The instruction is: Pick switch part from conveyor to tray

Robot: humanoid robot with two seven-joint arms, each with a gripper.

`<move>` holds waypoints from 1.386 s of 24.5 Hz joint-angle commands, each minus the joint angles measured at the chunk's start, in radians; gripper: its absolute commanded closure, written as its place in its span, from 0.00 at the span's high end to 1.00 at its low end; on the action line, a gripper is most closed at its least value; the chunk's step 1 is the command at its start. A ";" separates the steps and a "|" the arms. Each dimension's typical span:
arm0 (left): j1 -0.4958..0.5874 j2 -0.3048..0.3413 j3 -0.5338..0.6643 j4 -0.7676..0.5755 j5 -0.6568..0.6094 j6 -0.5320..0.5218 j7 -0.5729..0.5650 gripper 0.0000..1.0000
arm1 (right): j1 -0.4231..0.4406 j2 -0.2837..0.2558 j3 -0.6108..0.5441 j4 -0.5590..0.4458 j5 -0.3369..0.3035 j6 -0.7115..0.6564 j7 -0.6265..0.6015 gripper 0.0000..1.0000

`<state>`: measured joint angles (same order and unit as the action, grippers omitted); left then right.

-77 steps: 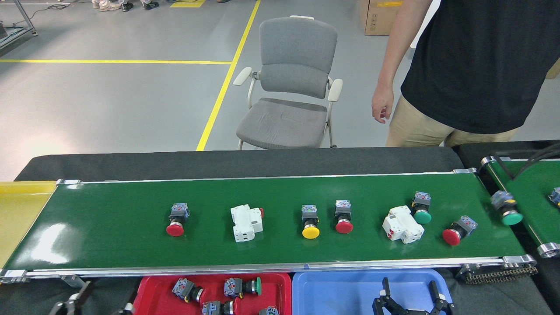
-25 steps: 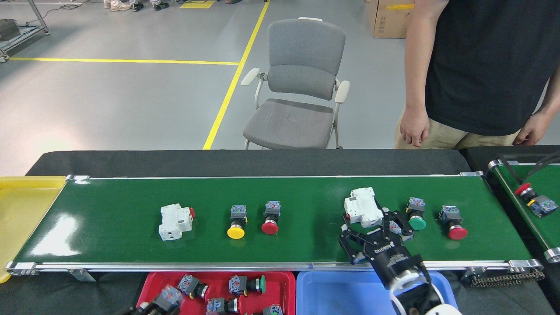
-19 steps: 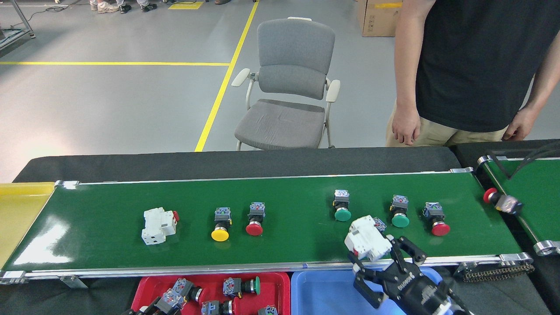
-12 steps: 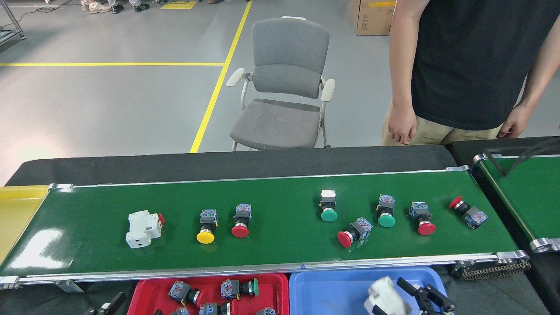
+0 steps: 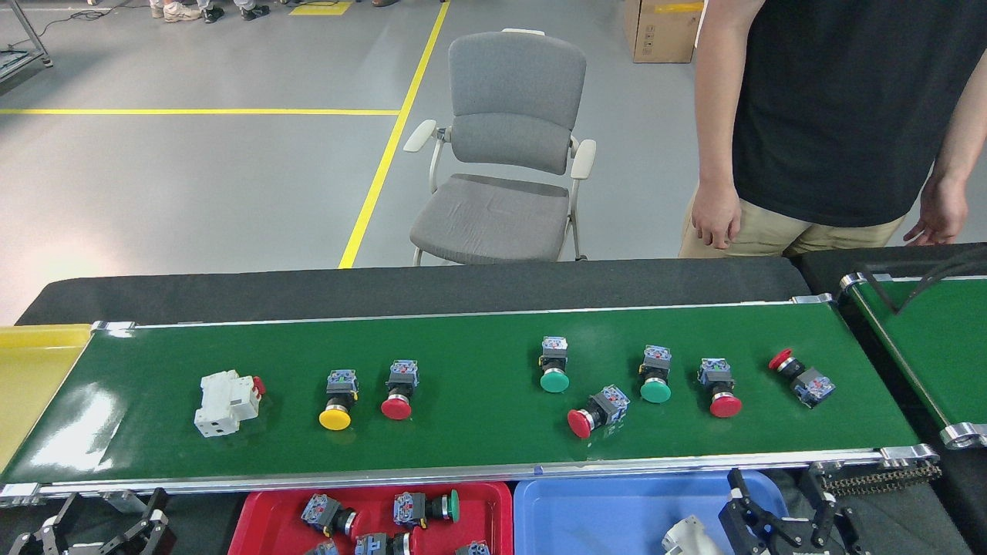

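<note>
— Switch part, the white one: where did it sit?
— Low in the blue tray, at the near edge of the view, only its top showing. It lay just left of the right gripper and apart from it.
— And the big things?
— The conveyor ran across the whole view, with a person and a grey chair behind it. A red tray stood beside the blue one, below the belt's near rail.
— The grippers?
— The right gripper hung over the blue tray with its fingers spread wide, holding nothing. The left gripper was at the bottom left corner, also spread and empty.
— What lay on the belt?
— A second white switch part near the left end, then a row of push-buttons with yellow, red and green caps; one red push-button lay on its side. More buttons were in the red tray
</note>
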<state>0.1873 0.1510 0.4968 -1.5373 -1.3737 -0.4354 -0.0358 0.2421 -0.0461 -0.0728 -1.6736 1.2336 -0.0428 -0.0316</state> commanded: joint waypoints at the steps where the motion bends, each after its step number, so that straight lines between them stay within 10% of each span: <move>1: -0.048 0.018 0.002 0.045 -0.002 0.004 -0.001 1.00 | -0.030 -0.003 0.025 -0.024 0.007 0.027 0.004 0.96; 11: -0.328 0.136 -0.156 0.371 -0.005 -0.011 -0.003 1.00 | -0.202 0.077 0.091 0.046 0.158 0.049 0.150 0.96; 24: -0.542 0.153 -0.259 0.655 -0.005 0.130 0.010 0.98 | -0.391 0.101 0.263 0.270 0.158 0.169 0.157 0.96; 27: -0.586 0.151 -0.311 0.707 -0.005 0.198 0.034 0.81 | -0.455 0.112 0.301 0.344 0.158 0.207 0.157 0.70; 30: -0.585 0.150 -0.322 0.732 -0.002 0.187 0.108 0.36 | -0.480 0.089 0.349 0.391 0.159 0.208 0.161 0.27; 34: -0.555 0.144 -0.314 0.698 0.005 0.078 0.149 0.11 | -0.483 0.077 0.360 0.400 0.161 0.208 0.170 0.02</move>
<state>-0.3636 0.2897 0.1762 -0.8144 -1.3736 -0.3046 0.0835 -0.2263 0.0400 0.2895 -1.2679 1.3926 0.1599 0.1307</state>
